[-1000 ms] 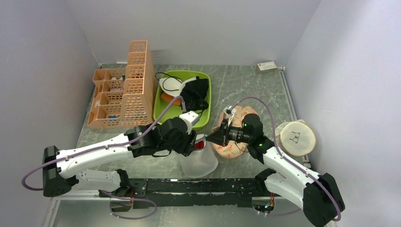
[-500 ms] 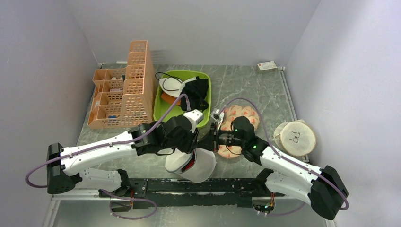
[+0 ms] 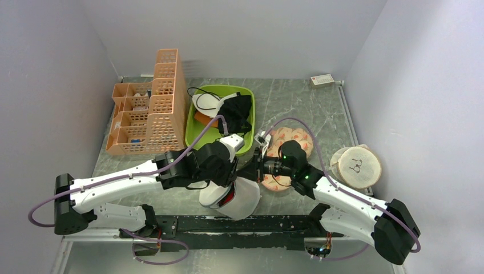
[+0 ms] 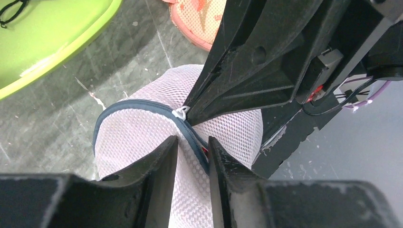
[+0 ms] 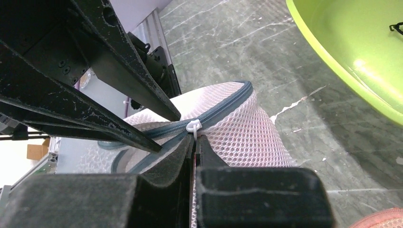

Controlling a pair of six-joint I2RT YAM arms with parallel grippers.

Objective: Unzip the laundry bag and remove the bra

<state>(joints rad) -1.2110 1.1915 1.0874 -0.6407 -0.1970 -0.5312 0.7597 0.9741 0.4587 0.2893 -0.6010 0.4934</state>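
Both my grippers met at the laundry bag [image 3: 244, 201] by the near edge of the table [image 3: 297, 103]. My left gripper [image 4: 190, 159] was closing on its zip seam and mesh. My right gripper [image 5: 192, 142] was clamped on the white zip pull [image 5: 192, 127]. The red bra [image 3: 228, 199] showed inside the bag.

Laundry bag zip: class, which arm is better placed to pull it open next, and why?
Right. The right gripper is shut on the white zip pull, while the left gripper is still closing on the laundry bag at the zip.
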